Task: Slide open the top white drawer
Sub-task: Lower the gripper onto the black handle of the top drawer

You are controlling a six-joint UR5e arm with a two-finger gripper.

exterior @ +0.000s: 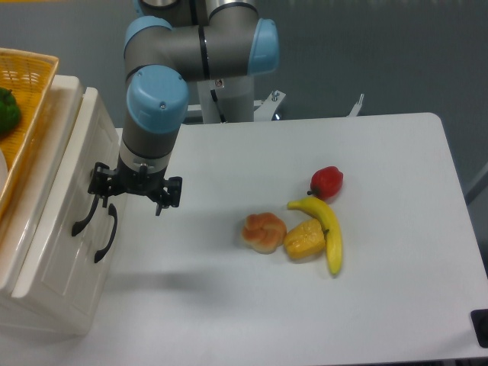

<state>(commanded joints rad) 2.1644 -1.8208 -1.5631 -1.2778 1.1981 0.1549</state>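
The gripper (130, 188) hangs from the arm (156, 107) with its fingers pointing down and spread apart, nothing between them. Its left-hand finger in the picture sits right at the upper end of the curved black handle (85, 209) on the top white drawer (61, 200); whether it touches the handle cannot be told from this view. The drawer front is just beside the gripper on that side, flush with the cabinet (46, 297) and shut. Slightly below and beside the gripper is the second drawer front with its own black handle (107, 232), also shut.

Above and beyond the drawer, on top of the cabinet, rests a yellow woven basket (30, 84) with a green vegetable (8, 110) in it, partly cut off by the picture's edge.

On the other side of the gripper, well apart from it, a group of food lies on the white table (381, 305): a round orange-brown bun (263, 231) nearest, a yellow pepper (303, 239) touching it, a banana (328, 231) lying along the pepper's far side, and a red pepper (327, 181) just past the banana's stem end.

The gripper's shadow (164, 263) falls on the table below it.
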